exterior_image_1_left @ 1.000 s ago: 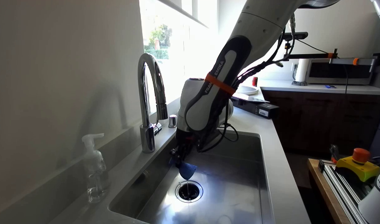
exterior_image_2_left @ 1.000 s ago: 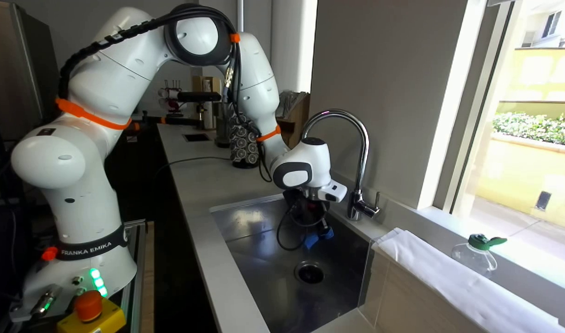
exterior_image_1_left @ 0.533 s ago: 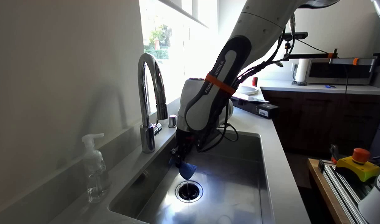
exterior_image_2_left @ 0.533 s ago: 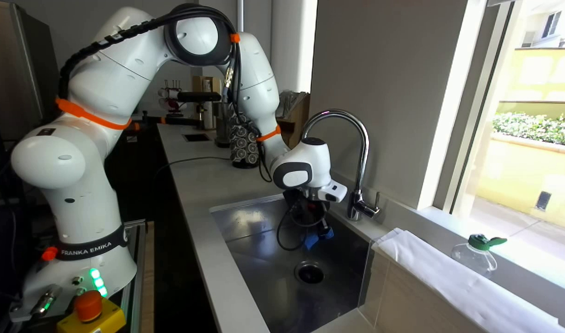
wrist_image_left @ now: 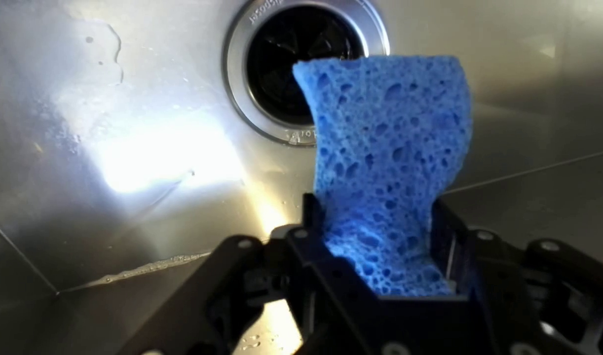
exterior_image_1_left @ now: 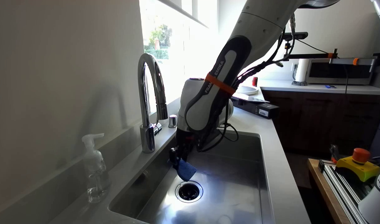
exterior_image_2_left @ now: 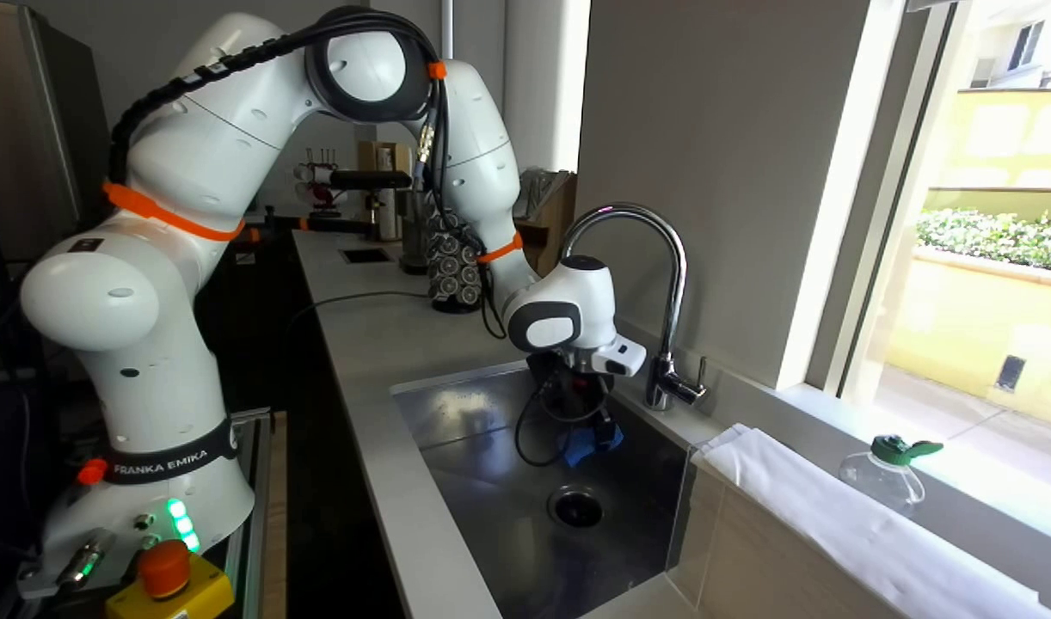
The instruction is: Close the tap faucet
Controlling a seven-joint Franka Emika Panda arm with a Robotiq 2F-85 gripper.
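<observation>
The tall chrome tap faucet (exterior_image_1_left: 148, 137) stands on the counter behind the sink; it also shows in an exterior view (exterior_image_2_left: 676, 284). Its small lever (exterior_image_2_left: 702, 371) points up there. No water shows below its spout. My gripper (exterior_image_1_left: 177, 159) is low in the sink, in front of the faucet and apart from it. In the wrist view, its two fingers (wrist_image_left: 375, 204) press a blue sponge (wrist_image_left: 388, 118) from both sides, and the sponge narrows between them. The sponge (exterior_image_2_left: 593, 443) hangs above the drain (exterior_image_1_left: 189, 191), partly covering it in the wrist view.
The steel sink (exterior_image_1_left: 236, 177) walls surround the gripper. A clear soap dispenser (exterior_image_1_left: 96, 177) stands left of the faucet. A folded white cloth (exterior_image_2_left: 861, 516) and a green-capped bottle (exterior_image_2_left: 887, 473) lie beyond the sink. A black box (exterior_image_1_left: 255, 108) sits on the counter.
The fingers have eased apart a little and the sponge looks wider and less folded. The thin stream of water from the sponge to the drain is gone. The arm has not visibly moved.
</observation>
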